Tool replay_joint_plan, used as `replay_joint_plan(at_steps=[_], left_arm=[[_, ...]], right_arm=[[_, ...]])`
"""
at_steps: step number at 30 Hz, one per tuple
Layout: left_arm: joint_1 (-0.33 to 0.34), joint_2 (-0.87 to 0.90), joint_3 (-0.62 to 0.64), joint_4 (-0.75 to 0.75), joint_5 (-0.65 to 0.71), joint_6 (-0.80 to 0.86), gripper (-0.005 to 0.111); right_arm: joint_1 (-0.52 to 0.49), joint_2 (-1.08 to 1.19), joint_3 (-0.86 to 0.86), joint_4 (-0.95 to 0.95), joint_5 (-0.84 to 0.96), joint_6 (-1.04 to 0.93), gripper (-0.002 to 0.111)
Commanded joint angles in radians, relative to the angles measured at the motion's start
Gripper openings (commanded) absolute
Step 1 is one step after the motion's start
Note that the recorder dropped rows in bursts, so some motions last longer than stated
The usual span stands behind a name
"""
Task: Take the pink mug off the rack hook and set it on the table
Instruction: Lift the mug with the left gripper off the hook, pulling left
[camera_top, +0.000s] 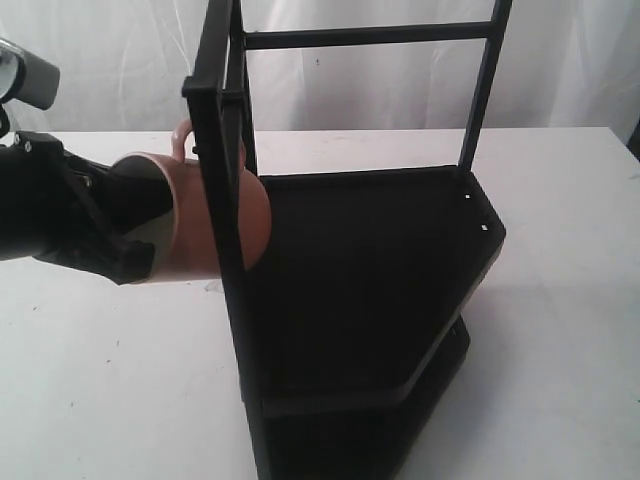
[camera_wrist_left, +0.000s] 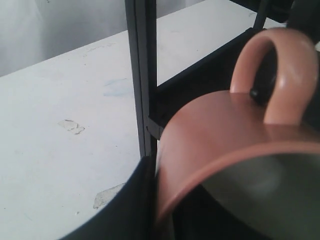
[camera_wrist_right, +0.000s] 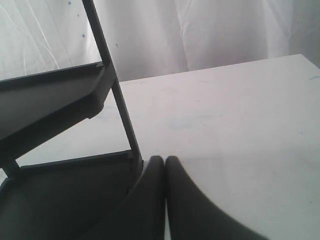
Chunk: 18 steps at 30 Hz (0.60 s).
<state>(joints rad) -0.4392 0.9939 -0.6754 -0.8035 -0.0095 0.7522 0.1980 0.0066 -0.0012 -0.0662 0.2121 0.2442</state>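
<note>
The pink mug (camera_top: 215, 215) lies on its side against the rack's front post, mouth toward my left gripper (camera_top: 135, 235). Its loop handle (camera_wrist_left: 280, 75) points up and still encircles the rack hook (camera_wrist_left: 254, 93), whose small black tip shows inside the loop. My left gripper (camera_wrist_left: 167, 200) is shut on the mug's rim, with one dark finger (camera_wrist_left: 132, 200) outside the wall and the other inside the cream interior. The rack (camera_top: 380, 280) stands mid-table on the white table (camera_top: 100, 370). My right gripper (camera_wrist_right: 165, 161) is shut on nothing beside the rack's lower shelf, out of the exterior view.
The rack's thin upright post (camera_wrist_left: 142, 75) runs right beside the mug. Its two dark shelves (camera_wrist_right: 50, 100) lie left of the right gripper. A white curtain (camera_top: 400, 80) hangs behind the table. Small scuff marks (camera_wrist_left: 72, 126) spot the tabletop.
</note>
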Motion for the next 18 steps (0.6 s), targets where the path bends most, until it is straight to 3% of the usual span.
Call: replay_joint_plan(at_steps=[1, 18], left_arm=[[-0.003, -0.006, -0.013, -0.02, -0.003, 0.011, 0.0], [-0.002, -0.067, -0.013, 0.042, 0.046, 0.01, 0.0]], right_arm=[[0.001, -0.007, 0.001, -0.005, -0.003, 0.0, 0.0], [0.001, -0.007, 0.001, -0.005, -0.003, 0.0, 0.0]])
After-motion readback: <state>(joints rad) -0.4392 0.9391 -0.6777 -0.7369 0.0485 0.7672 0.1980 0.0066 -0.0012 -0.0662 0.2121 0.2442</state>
